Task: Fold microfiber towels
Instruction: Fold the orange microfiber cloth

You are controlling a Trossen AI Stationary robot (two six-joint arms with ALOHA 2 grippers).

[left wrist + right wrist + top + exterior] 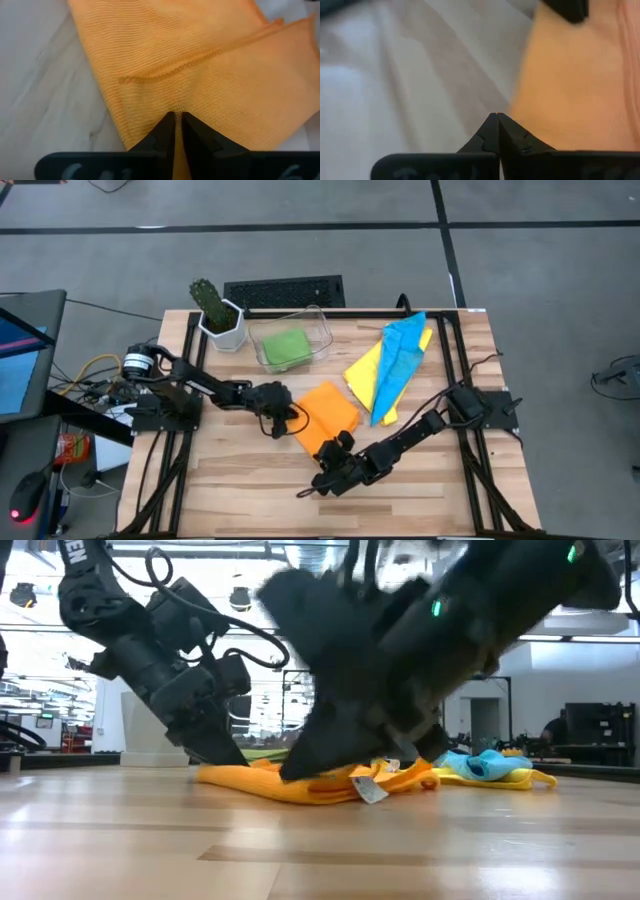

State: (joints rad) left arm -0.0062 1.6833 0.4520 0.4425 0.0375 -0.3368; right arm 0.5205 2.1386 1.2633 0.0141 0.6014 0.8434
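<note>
The orange towel (325, 418) lies folded on the middle of the table. My left gripper (283, 420) is at its left edge, shut on the cloth (178, 116). My right gripper (338, 443) is shut, its tips (497, 116) at the towel's near edge. A light blue towel (400, 355) lies crumpled over a yellow towel (362, 370) at the far right. A green towel (287, 347) lies folded in the clear bin (322, 330). My left gripper pinches the orange towel between its two fingers at the left edge (178, 107), where a sliver of cloth shows between the fingertips. The fingers slant down from the table's left. The towel lies on the table, a hemmed upper layer (170, 70) just beyond the tips. My right gripper slants down with shut fingers at the towel's near edge (520, 120); whether it has cloth between them or only touches it, I cannot tell.
A potted cactus (215, 310) stands at the far left corner beside the bin. A white tag (368, 790) sticks out from the orange towel's near side. Bare wood shows along the table's near edge (300, 515).
</note>
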